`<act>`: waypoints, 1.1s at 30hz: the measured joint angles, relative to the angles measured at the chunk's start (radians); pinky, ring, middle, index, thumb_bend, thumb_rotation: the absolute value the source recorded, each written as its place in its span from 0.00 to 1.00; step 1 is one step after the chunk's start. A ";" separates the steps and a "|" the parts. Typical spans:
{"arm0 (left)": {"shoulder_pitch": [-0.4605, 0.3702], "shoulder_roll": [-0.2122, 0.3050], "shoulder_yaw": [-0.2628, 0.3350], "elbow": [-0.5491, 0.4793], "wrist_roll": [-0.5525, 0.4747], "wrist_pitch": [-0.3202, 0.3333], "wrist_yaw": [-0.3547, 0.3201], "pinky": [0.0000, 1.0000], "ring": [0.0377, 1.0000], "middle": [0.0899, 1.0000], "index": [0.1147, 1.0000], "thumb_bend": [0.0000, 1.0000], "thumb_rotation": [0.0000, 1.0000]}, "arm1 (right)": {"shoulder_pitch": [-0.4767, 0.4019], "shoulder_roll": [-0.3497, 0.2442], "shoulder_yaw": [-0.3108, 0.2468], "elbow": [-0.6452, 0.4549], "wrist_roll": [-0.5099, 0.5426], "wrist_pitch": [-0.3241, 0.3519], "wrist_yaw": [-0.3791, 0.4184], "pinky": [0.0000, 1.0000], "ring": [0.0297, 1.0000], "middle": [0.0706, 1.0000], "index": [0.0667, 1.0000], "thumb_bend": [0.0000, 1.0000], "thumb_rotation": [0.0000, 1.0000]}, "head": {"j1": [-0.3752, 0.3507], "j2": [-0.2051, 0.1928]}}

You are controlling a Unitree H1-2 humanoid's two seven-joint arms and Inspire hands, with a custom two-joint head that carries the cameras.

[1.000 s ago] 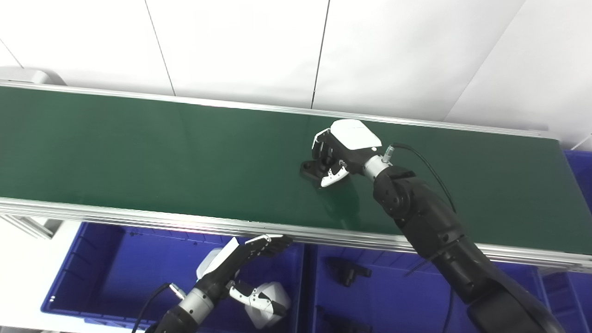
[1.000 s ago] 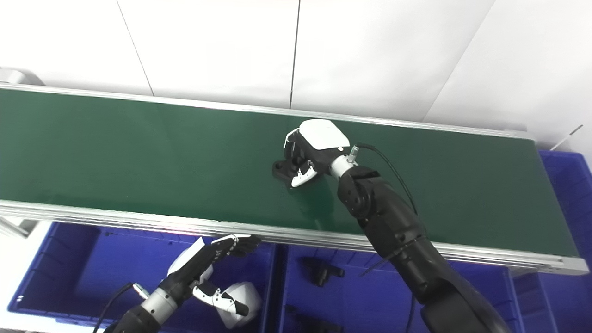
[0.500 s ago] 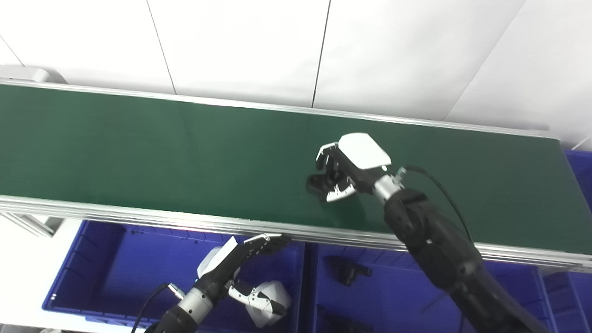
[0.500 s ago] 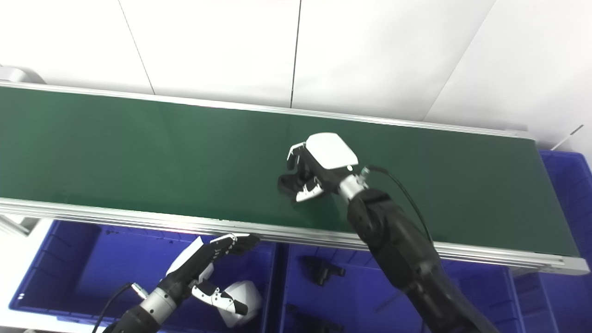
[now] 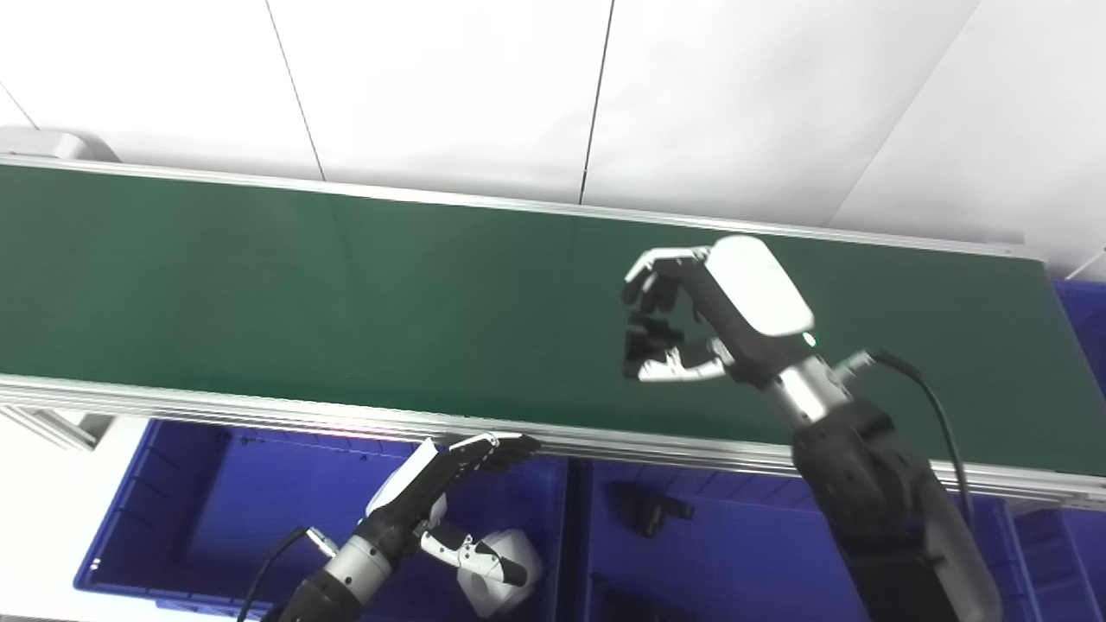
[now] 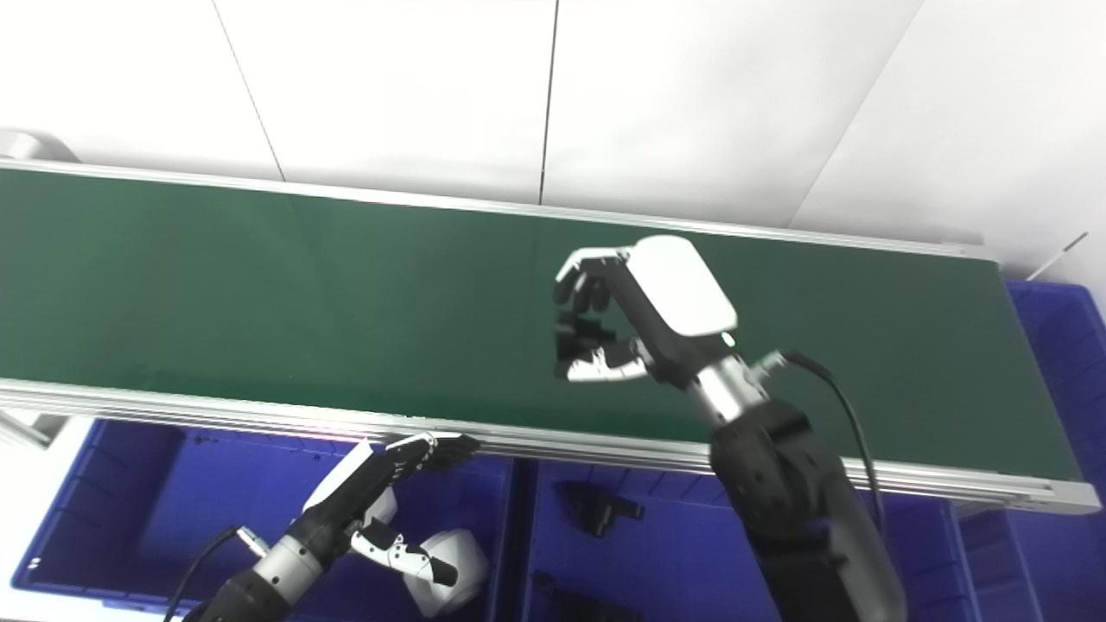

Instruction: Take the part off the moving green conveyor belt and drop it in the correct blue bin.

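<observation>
My right hand (image 5: 702, 313) is shut on a small black part (image 5: 645, 342), pinched between fingers and thumb and held clear above the green conveyor belt (image 5: 259, 285); the part also shows in the right eye view (image 6: 577, 333). My left hand (image 5: 432, 484) is open and empty, fingers stretched out, low over the left blue bin (image 5: 164, 492) just below the belt's front rail.
A second blue bin (image 5: 752, 553) to the right of the first holds black parts (image 5: 646, 510). A white rounded object (image 5: 511, 553) lies under my left hand. Another blue bin (image 5: 1080, 311) stands past the belt's right end. An aluminium rail (image 5: 259, 413) edges the belt.
My right hand has lifted the black part off the belt and moved up and to the right. The left hand has stayed over the left bin.
</observation>
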 measured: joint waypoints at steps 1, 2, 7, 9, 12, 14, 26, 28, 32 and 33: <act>0.001 0.002 0.000 -0.003 -0.007 0.000 -0.001 0.76 0.78 0.78 0.74 0.90 0.17 | 0.022 0.001 -0.009 -0.021 0.005 0.001 0.007 0.22 0.43 0.42 0.48 0.52 0.00 | 0.000 0.000; 0.001 0.003 0.001 -0.005 -0.009 0.002 -0.001 0.76 0.78 0.78 0.74 0.91 0.16 | 0.041 0.001 -0.014 -0.036 0.010 0.001 0.012 0.22 0.43 0.44 0.46 0.52 0.00 | -0.003 0.003; 0.009 0.011 0.000 -0.020 -0.010 0.021 -0.002 0.75 0.78 0.77 0.74 0.90 0.17 | 0.169 0.002 -0.012 -0.043 0.020 -0.001 0.017 0.22 0.43 0.45 0.45 0.52 0.00 | -0.008 0.014; 0.012 0.014 0.000 -0.022 -0.011 0.026 -0.010 0.72 0.77 0.77 0.74 0.90 0.16 | 0.210 0.003 -0.011 -0.024 0.019 -0.001 0.016 0.20 0.43 0.42 0.47 0.52 0.00 | -0.009 0.022; 0.013 0.015 0.000 -0.024 -0.030 0.026 -0.018 0.69 0.76 0.77 0.74 0.90 0.15 | 0.256 0.005 -0.002 0.028 0.001 -0.001 0.013 0.22 0.35 0.42 0.51 0.51 0.00 | -0.012 0.031; 0.015 0.016 0.002 -0.039 -0.031 0.030 -0.020 0.69 0.76 0.77 0.74 0.90 0.15 | 0.281 0.007 0.011 0.077 -0.021 -0.001 0.007 0.22 0.35 0.44 0.48 0.51 0.00 | -0.012 0.037; 0.041 0.024 0.014 -0.088 -0.051 0.052 -0.037 0.66 0.74 0.76 0.74 0.89 0.12 | 0.329 0.027 0.031 0.184 -0.065 -0.001 -0.049 0.25 0.32 0.42 0.52 0.50 0.00 | -0.020 0.058; 0.041 0.025 0.018 -0.089 -0.053 0.053 -0.037 0.66 0.74 0.76 0.74 0.89 0.11 | 0.329 0.027 0.043 0.194 -0.083 -0.001 -0.058 0.27 0.33 0.42 0.52 0.50 0.00 | -0.020 0.058; 0.043 0.026 0.021 -0.090 -0.054 0.053 -0.039 0.65 0.73 0.76 0.74 0.89 0.11 | 0.328 0.019 0.065 0.238 -0.099 -0.002 -0.062 0.49 0.50 0.47 0.48 0.52 0.00 | -0.021 0.066; 0.044 0.026 0.021 -0.090 -0.054 0.053 -0.039 0.65 0.73 0.76 0.74 0.89 0.11 | 0.327 0.016 0.070 0.245 -0.098 -0.002 -0.061 0.50 0.52 0.47 0.47 0.52 0.00 | -0.021 0.066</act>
